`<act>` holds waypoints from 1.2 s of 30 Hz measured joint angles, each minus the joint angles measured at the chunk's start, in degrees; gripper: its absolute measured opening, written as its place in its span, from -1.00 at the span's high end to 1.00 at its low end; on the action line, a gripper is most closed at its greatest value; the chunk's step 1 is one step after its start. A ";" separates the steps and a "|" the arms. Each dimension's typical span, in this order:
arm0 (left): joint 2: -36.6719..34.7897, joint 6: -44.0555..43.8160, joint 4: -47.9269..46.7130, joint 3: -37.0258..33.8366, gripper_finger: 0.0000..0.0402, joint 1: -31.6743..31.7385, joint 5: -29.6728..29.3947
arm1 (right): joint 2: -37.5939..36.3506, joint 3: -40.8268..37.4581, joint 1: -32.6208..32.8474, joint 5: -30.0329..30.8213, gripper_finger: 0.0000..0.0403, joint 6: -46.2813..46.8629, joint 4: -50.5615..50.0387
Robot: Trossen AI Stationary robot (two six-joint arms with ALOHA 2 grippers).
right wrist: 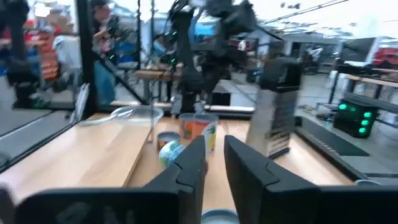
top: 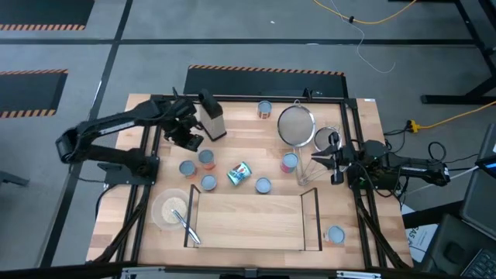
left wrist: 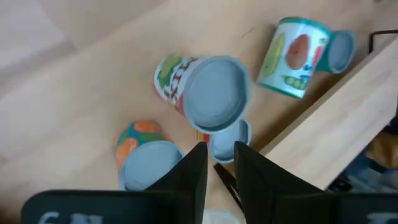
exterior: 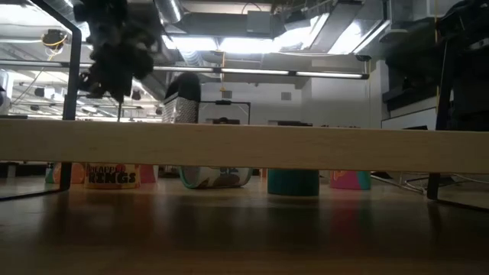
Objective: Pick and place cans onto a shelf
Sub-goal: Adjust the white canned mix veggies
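We see the left pincer (top: 188,138) hanging above the left-centre of the light wooden table (top: 248,128), its two dark fingers (left wrist: 194,171) a narrow gap apart and holding nothing. In its wrist view a small tin with a red-and-green label and a pale blue top (left wrist: 208,93) stands just beyond the fingertips, with an orange-and-teal labelled tin (left wrist: 146,155) beside it and a third blue-topped tin (left wrist: 229,138) right past the fingertips. A teal-and-white can printed with vegetables (top: 239,173) lies on its side further out, near the low light-wood shelf with black end uprights (top: 248,219), which carries no cans.

The right pincer (top: 319,160) waits at the table's right side, fingers slightly apart and empty, a pink-sided can (top: 289,162) just in front of it. Other cans stand well apart: one at the far edge (top: 265,109), one by the shelf's right end (top: 335,235).

A metal box grater (top: 212,118) stands beside the left pincer, two round wire-mesh strainers (top: 296,125) lie near the right arm, and a pale bowl with a utensil (top: 171,209) sits left of the shelf.
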 joint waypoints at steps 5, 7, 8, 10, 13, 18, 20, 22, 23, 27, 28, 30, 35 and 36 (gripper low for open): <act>-6.69 0.07 0.75 -0.01 0.65 -8.00 -11.14 | 0.02 -0.01 0.00 1.50 0.39 6.07 3.26; -8.71 0.08 1.69 0.00 0.65 -11.80 -16.39 | 0.03 0.68 -0.05 1.81 0.27 10.67 4.05; -9.44 0.07 2.07 0.00 0.65 -13.64 -18.81 | 0.10 1.46 -0.07 1.79 0.22 12.20 4.01; -10.30 0.07 3.70 0.00 0.65 -17.02 -22.59 | 0.56 3.50 -0.07 1.75 0.15 13.89 4.01; -10.79 0.16 6.04 0.00 0.65 -21.46 -27.56 | 3.00 7.10 -0.07 1.75 0.10 14.58 3.88; -9.83 2.07 10.43 0.00 0.65 -27.30 -33.88 | 12.27 13.77 -0.07 1.73 0.12 14.73 3.76; -8.98 3.01 12.38 0.00 0.65 -29.15 -35.17 | 17.76 16.64 -0.07 1.75 0.12 14.70 3.66; -8.06 3.73 15.01 0.00 0.65 -30.66 -35.56 | 24.07 19.70 -0.11 2.10 0.12 14.70 3.56; -7.62 4.42 16.08 0.00 0.65 -31.35 -35.59 | 27.28 21.33 -0.16 2.84 0.12 14.76 3.35; -5.20 6.98 20.75 0.00 0.65 -34.03 -35.60 | 40.80 29.08 -0.92 4.43 0.12 14.73 1.21; -4.57 7.47 21.49 0.00 0.65 -34.56 -35.59 | 43.97 31.19 -1.37 4.28 0.12 14.79 -0.23; -3.25 8.06 23.12 0.00 0.65 -35.59 -35.62 | 50.17 35.37 -2.41 4.14 0.12 14.68 -3.22; -0.09 9.02 24.59 0.00 0.65 -37.31 -35.61 | 64.07 44.44 -4.70 3.20 0.12 14.64 -10.81; 0.51 9.02 24.47 0.00 0.65 -37.53 -35.61 | 66.49 45.82 -5.11 1.65 0.12 14.64 -11.39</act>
